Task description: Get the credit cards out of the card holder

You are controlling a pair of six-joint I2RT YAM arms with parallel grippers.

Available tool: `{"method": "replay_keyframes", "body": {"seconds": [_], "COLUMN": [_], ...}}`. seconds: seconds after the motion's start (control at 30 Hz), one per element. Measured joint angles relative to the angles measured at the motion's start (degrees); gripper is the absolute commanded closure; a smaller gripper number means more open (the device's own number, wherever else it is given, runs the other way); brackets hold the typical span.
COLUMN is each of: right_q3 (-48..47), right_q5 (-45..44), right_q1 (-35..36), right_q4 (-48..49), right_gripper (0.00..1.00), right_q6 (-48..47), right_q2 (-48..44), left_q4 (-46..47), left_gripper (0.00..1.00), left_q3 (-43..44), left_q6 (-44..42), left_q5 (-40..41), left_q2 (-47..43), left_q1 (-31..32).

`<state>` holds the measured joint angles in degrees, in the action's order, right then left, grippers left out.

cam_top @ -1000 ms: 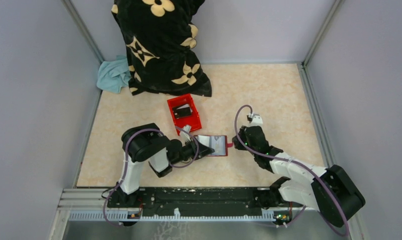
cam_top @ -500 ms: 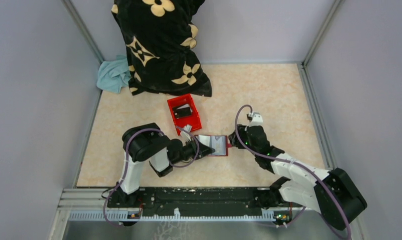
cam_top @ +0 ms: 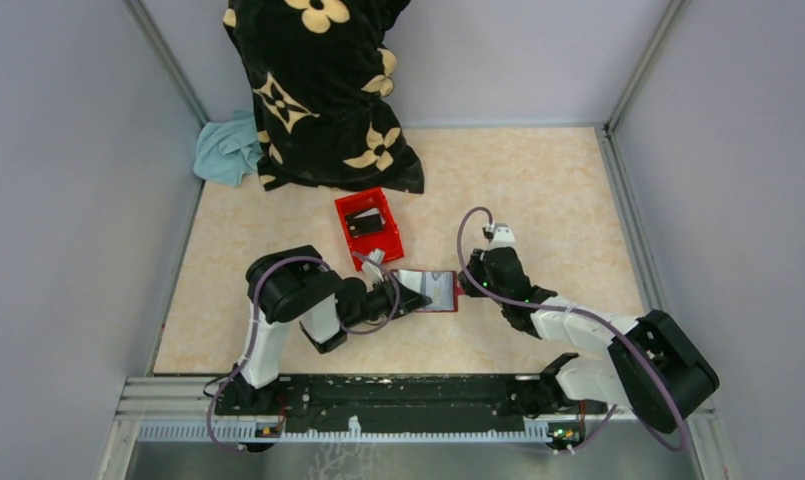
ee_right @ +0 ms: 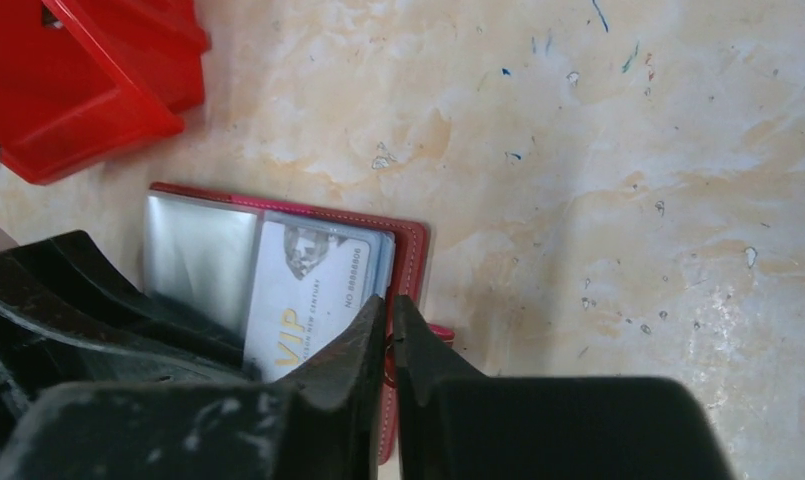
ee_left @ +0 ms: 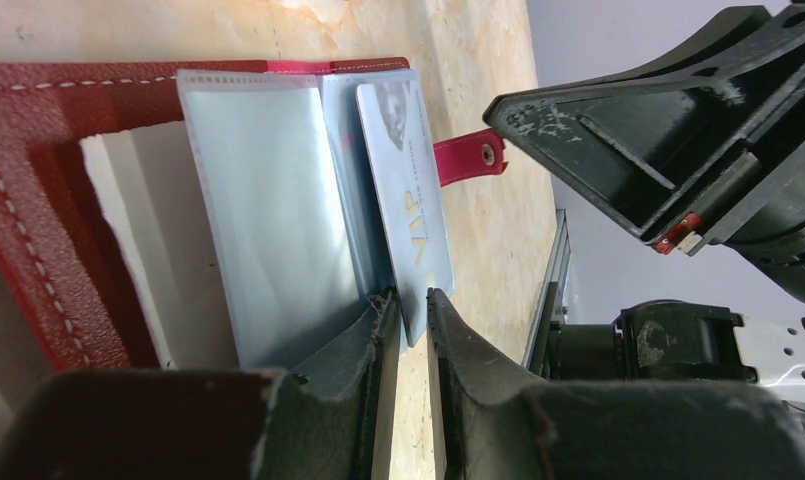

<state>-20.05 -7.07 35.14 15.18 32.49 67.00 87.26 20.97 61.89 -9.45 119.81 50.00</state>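
The card holder (cam_top: 433, 290) lies open on the table, dark red with clear sleeves (ee_left: 268, 200). Its red border (ee_right: 413, 250) and snap strap (ee_left: 468, 160) point right. A pale blue-grey credit card (ee_left: 403, 180) printed "VIP" sticks out of a sleeve, and it also shows in the right wrist view (ee_right: 308, 290). My left gripper (cam_top: 418, 297) comes in from the left, and its jaws (ee_left: 410, 300) are slightly open around the card's near corner. My right gripper (cam_top: 466, 283) is shut, with its tips (ee_right: 389, 305) right over the holder's right border beside the strap.
A bright red plastic open box (cam_top: 369, 226) with a dark item inside stands just behind the holder, and it also shows in the right wrist view (ee_right: 68, 90). A black floral bag (cam_top: 318, 90) and a teal cloth (cam_top: 226, 150) sit at the back left. Grey walls enclose the table.
My right gripper has moved left and a little back onto the holder's right edge. My left gripper and the holder have stayed put.
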Motion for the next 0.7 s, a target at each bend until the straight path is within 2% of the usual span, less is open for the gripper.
{"method": "replay_keyframes", "body": {"seconds": [0.07, 0.7], "right_q3": [0.0, -1.1], "right_q5": [0.3, 0.9], "right_q1": [0.0, 0.0], "right_q4": [0.1, 1.7], "right_gripper": [1.0, 1.0], "right_q6": [0.2, 1.2], "right_q2": [1.1, 4.7], "left_q4": [0.0, 0.0], "left_gripper": [0.75, 0.75], "left_q3": [0.0, 0.0], "left_q6": [0.0, 0.1], "left_q5": [0.0, 0.0], "left_q2": [0.0, 0.1], "left_q1": [0.0, 0.0]}}
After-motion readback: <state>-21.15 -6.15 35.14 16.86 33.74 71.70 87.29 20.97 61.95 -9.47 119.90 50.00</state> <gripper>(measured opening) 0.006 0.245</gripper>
